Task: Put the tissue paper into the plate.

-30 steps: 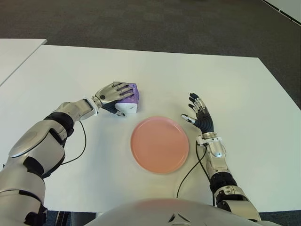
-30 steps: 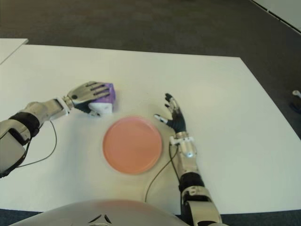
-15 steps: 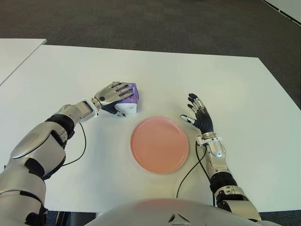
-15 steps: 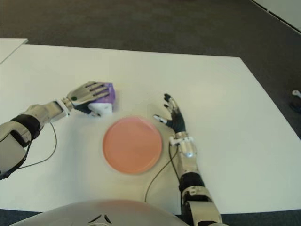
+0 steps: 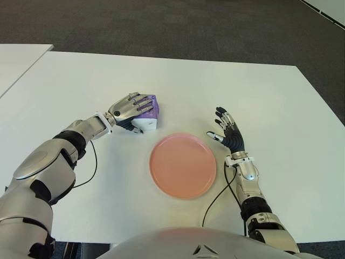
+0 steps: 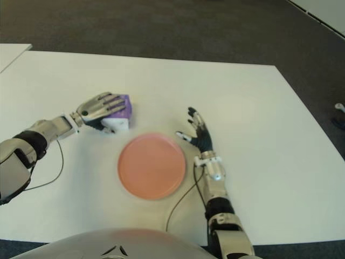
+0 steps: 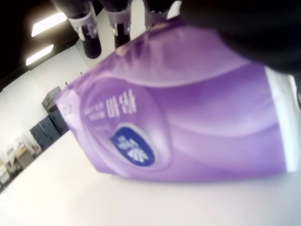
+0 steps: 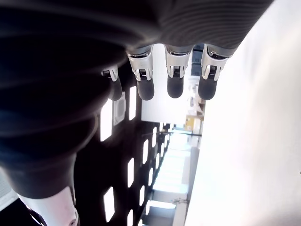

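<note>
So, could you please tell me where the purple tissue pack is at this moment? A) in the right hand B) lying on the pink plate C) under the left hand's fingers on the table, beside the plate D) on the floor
C: the left hand is over the purple tissue pack on the table, while the pink plate holds nothing and the right hand is open.

Only printing seen was on the tissue pack (image 7: 178,108), a purple and white pack under the left hand (image 5: 129,108). In the left wrist view its purple face carried a few white characters, blurred and tilted, not legible; script could not be determined. Below them sat a dark blue oval emblem with a small white mark inside, also unreadable. No brand name, number or sign could be made out there. In the eye views the pack showed no readable print.
</note>
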Tool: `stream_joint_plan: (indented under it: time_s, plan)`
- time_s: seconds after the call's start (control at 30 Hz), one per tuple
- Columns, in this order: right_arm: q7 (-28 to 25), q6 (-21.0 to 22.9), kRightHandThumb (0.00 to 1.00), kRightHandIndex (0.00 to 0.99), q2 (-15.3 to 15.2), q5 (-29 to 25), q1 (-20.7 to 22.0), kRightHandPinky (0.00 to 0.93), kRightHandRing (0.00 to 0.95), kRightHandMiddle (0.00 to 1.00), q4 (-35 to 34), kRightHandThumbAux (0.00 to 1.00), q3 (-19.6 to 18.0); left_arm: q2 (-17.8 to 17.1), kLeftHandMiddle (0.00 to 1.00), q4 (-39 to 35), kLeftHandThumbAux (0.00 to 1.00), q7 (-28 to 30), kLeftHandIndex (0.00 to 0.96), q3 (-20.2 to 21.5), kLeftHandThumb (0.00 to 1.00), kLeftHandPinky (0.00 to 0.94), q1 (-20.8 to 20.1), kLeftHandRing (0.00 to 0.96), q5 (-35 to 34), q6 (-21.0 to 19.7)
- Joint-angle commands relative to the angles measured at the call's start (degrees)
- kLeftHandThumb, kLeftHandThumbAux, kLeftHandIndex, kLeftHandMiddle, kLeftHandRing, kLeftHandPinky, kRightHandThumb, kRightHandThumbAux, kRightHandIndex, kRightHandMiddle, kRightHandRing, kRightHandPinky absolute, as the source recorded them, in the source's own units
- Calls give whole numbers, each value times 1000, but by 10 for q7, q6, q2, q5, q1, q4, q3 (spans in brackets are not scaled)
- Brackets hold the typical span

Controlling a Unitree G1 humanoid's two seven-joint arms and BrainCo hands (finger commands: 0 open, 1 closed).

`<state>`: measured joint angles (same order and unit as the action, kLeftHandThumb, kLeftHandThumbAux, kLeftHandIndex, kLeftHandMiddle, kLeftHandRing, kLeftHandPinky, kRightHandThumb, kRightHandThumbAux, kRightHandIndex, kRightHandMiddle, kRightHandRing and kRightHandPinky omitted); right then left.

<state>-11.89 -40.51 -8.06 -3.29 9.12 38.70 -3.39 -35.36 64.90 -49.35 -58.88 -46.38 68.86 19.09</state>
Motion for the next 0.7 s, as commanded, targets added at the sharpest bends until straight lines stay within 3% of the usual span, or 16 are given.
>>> stream_joint_plan:
  time_s: [0.03,0.07,0.1,0.2,0.5,0.7]
  plan:
    - [0,8,0,0,0,11,-59,0,0,0,48,774,1,20,366,37,621,-88,185,-41,174,375,27,367,55,-36]
    - [0,9,0,0,-1,10,-59,0,0,0,49,772,1,23,463,43,653,-114,273,-42,360,486,26,462,57,-43]
    - [-1,9,0,0,-1,10,-58,0,0,0,49,771,1,25,526,48,673,-130,329,-44,480,557,25,524,58,-47]
    - [-1,10,0,0,-1,9,-57,0,0,0,48,768,0,32,619,62,697,-189,398,-46,627,659,26,614,57,-62]
    - [-3,11,0,0,-3,6,-55,0,0,0,48,780,-2,48,759,96,705,-345,439,-41,707,792,35,755,47,-109]
    - [-8,8,0,0,-5,7,-55,0,0,0,48,783,-1,64,812,112,705,-387,442,-45,711,830,36,809,48,-127]
